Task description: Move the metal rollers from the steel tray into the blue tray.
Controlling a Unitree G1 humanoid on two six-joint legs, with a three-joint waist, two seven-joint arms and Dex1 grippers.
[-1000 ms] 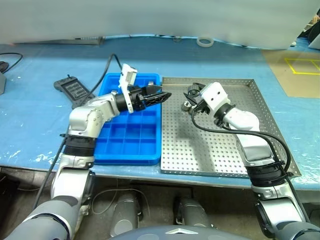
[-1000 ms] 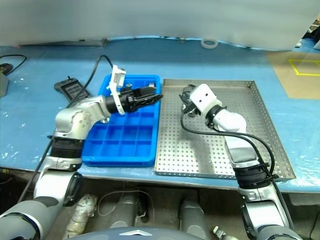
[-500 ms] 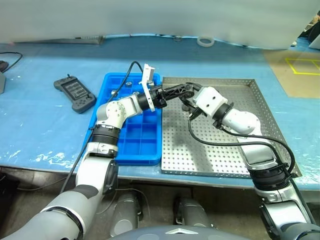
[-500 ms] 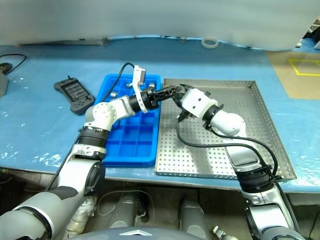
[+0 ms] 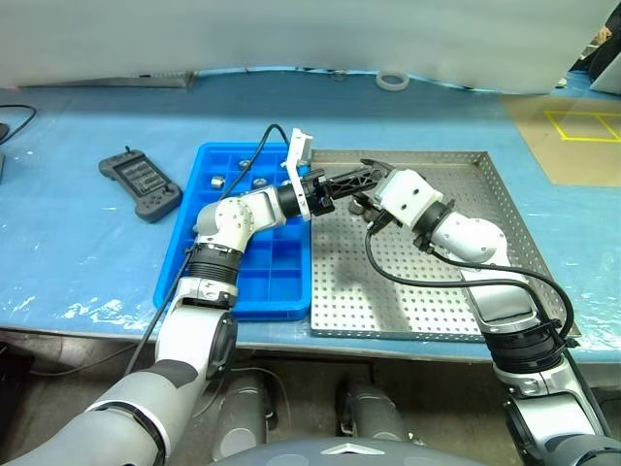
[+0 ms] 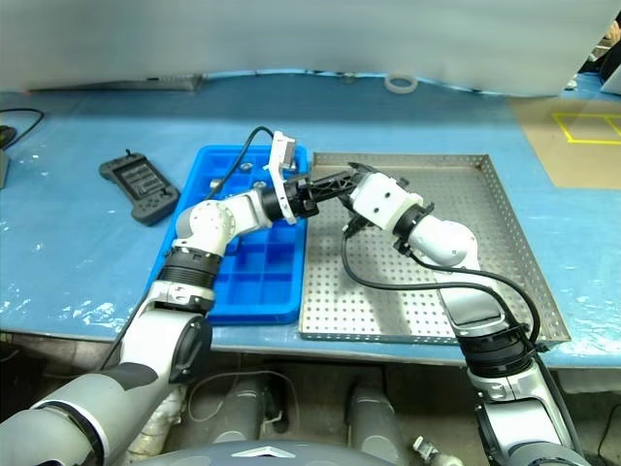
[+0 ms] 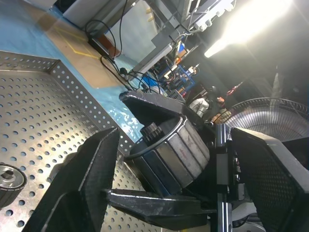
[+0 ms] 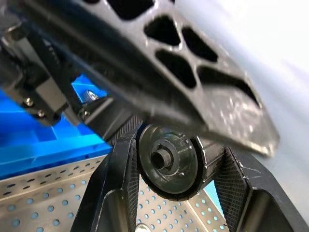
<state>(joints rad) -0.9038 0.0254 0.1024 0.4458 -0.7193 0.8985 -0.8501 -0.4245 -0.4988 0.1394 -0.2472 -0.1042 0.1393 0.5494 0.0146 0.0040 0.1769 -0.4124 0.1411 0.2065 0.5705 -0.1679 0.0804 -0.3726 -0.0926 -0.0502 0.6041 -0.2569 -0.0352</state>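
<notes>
Steel tray (image 5: 427, 282): largest thing on the blue-covered table, right of centre; its perforated floor lies mostly bare, with wide free space toward the near and right rims.
Blue tray (image 5: 254, 277): just beside the steel tray's left rim, long edges parallel; near compartments empty, a few metal rollers (image 5: 215, 181) lie in the far row.
Controller (image 5: 141, 182): on the table left of the blue tray, close beside it.
Left gripper (image 5: 357, 178): reaches across the shared edge over the steel tray's far left corner, fingers spread wide around the right gripper's load.
Right gripper (image 8: 169, 162): fingers closed on one roller (image 8: 168, 161), held above the tray.
Loose roller (image 7: 8, 178): lies on the steel tray floor beneath.
</notes>
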